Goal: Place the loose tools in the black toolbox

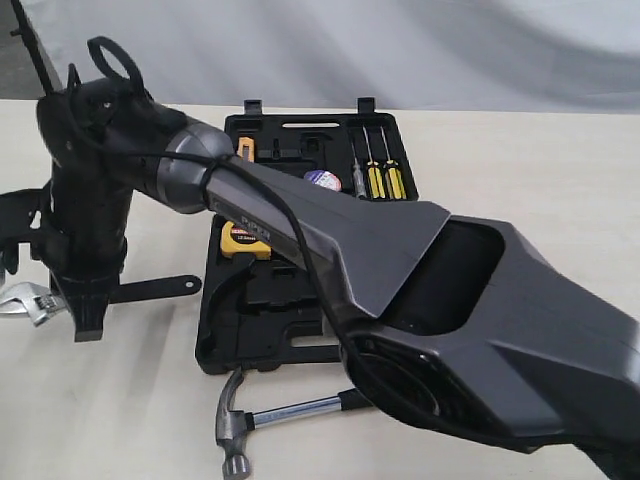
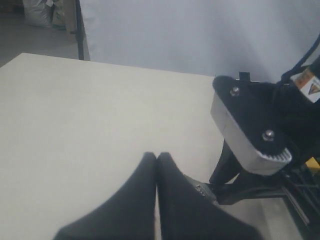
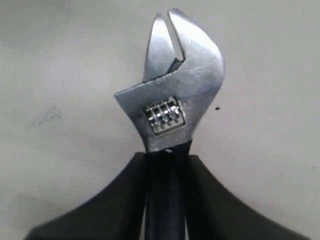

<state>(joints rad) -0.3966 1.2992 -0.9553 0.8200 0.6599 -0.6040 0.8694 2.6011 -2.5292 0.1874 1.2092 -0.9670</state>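
My right gripper (image 3: 167, 159) is shut on the black handle of the adjustable wrench (image 3: 172, 85), just behind its silver jaw. In the exterior view that gripper (image 1: 88, 318) points down at the far left of the table, left of the black toolbox (image 1: 255, 345). The wrench (image 1: 30, 302) is low over or on the table. My left gripper (image 2: 157, 155) is shut and empty, well above the table. The purple-blue tape roll (image 1: 322, 180) lies inside the open toolbox. The claw hammer (image 1: 262, 417) lies on the table in front of the toolbox.
A yellow tape measure (image 1: 245, 240) and several screwdrivers (image 1: 378, 176) sit in the toolbox halves. The right arm (image 1: 420, 290) stretches across the toolbox and hides much of it. A white backdrop stands behind the table.
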